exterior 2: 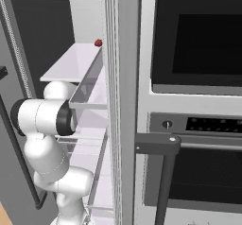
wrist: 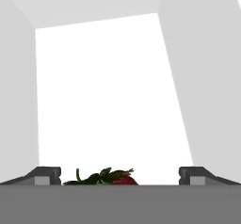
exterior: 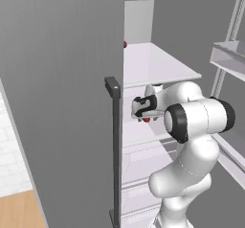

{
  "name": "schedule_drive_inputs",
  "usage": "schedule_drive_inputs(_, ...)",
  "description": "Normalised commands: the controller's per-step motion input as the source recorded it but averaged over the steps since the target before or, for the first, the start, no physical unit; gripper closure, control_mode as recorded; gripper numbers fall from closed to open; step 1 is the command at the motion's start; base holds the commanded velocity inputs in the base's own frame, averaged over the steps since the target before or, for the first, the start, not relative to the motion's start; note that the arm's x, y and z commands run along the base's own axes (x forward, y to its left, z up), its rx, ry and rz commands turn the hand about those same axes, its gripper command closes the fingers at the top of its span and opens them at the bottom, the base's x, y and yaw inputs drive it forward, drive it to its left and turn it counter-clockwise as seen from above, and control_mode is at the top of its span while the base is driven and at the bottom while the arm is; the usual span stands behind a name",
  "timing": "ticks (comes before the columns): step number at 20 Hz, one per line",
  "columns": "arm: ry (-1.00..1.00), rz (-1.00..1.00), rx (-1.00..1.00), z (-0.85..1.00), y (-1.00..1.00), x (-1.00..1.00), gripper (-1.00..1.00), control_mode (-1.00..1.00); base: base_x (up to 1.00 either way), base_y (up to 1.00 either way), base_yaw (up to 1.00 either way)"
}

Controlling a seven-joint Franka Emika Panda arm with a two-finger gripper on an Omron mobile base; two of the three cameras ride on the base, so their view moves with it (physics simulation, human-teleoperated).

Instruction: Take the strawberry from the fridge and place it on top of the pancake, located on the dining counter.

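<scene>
Reached into the open fridge (exterior: 72,54) at mid-frame of the left base view, gripper (exterior: 147,119) spread wide under a white shelf (exterior: 158,64), nothing clamped. At the bottom centre of the hand view, strawberry (wrist: 123,180) between the two fingertips (wrist: 47,176), touching neither, green leaves towards the left one. At the left base view's centre, a red speck just under the gripper; a second red berry (exterior 2: 98,43) at the shelf's back edge, upper left of the right base view.

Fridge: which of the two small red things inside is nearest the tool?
The lower strawberry, right at the open tool; the other red thing sits on the shelf above.
</scene>
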Motion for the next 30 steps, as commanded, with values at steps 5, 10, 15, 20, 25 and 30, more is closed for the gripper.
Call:
schedule_drive_inputs(5, 0.00, 0.00, 0.00, -0.51, 0.00, -0.16, 1.00, -1.00, 0.00, 0.00, 0.00)
schedule_drive_inputs(10, -0.05, 0.00, 0.00, -0.46, 0.00, -0.35, 1.00, -1.00, 0.00, 0.00, 0.00)
schedule_drive_inputs(15, -0.04, 0.00, 0.00, -0.46, 0.00, -0.16, 1.00, -1.00, 0.00, 0.00, 0.00)
schedule_drive_inputs(20, -0.12, 0.00, -0.01, -0.42, 0.00, -0.09, 1.00, -1.00, 0.00, 0.00, 0.00)
schedule_drive_inputs(25, -0.12, 0.00, -0.01, -0.51, 0.00, 0.19, 1.00, -1.00, 0.00, 0.00, 0.00)
schedule_drive_inputs(30, -0.13, 0.00, 0.00, -0.14, 0.00, 0.07, 1.00, -1.00, 0.00, 0.00, 0.00)
